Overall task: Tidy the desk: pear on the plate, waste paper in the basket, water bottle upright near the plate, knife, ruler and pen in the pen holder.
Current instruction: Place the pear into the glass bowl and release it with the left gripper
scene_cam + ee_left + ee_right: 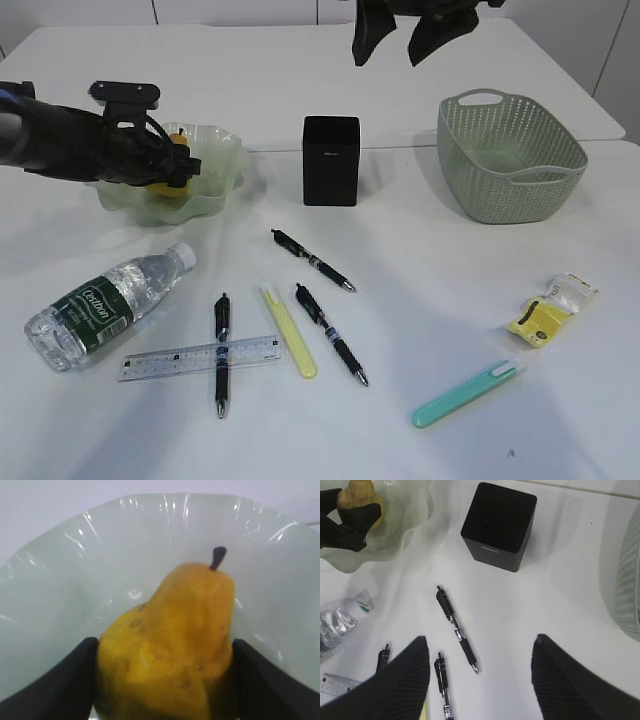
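The left gripper [165, 680] is closed on the pear [172, 645], one dark finger pressed to each flank, and the fruit is held inside the plate [75, 570] with its stem tilted away from the wrist camera. Whether the pear already rests on the glass cannot be told. If it is released while held clear of the dish, it could be tipped or rolled against the wavy rim, and the light dish could be nudged across the worktop [450, 300]. The right gripper [480, 680] is held wide and empty, high above the pen holder [498, 525] and the black pens [457, 630]. Further out, the water bottle [105, 305] is lying on its side, the ruler [200, 358] is crossed by a pen, and the waste paper [550, 308] sits well apart from the basket [510, 155]. The round bottle could be rolled by a careless approach, and the flat ruler may be hard to lift cleanly.
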Tool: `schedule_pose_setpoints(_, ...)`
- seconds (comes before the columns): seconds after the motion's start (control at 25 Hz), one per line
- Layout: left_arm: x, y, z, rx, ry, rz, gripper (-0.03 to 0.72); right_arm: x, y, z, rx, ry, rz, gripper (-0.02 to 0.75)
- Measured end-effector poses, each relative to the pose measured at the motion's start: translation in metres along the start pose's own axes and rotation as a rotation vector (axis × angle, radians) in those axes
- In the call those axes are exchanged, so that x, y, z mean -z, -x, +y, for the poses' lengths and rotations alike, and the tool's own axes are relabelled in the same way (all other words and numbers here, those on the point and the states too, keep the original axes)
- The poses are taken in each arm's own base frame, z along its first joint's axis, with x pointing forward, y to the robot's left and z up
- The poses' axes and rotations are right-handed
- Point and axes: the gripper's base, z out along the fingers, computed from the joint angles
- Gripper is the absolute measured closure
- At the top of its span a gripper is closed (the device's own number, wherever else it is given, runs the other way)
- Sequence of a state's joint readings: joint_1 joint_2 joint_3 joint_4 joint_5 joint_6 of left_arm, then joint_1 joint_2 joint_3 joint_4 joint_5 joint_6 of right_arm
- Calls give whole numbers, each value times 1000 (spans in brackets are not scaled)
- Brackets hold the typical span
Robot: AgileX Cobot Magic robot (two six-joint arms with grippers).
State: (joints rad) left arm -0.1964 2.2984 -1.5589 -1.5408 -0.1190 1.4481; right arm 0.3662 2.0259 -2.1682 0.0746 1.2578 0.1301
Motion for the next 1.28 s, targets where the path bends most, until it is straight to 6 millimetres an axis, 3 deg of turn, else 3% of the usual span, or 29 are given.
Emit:
schedule_pose_setpoints(0.72, 0, -1, -2, 32, -23, 6, 129, 0, 0, 0, 0, 0, 0, 236)
schedule_pose_setpoints(1.28, 13, 16, -4, 36, -51, -34, 127, 0, 0, 0, 0, 0, 0, 236)
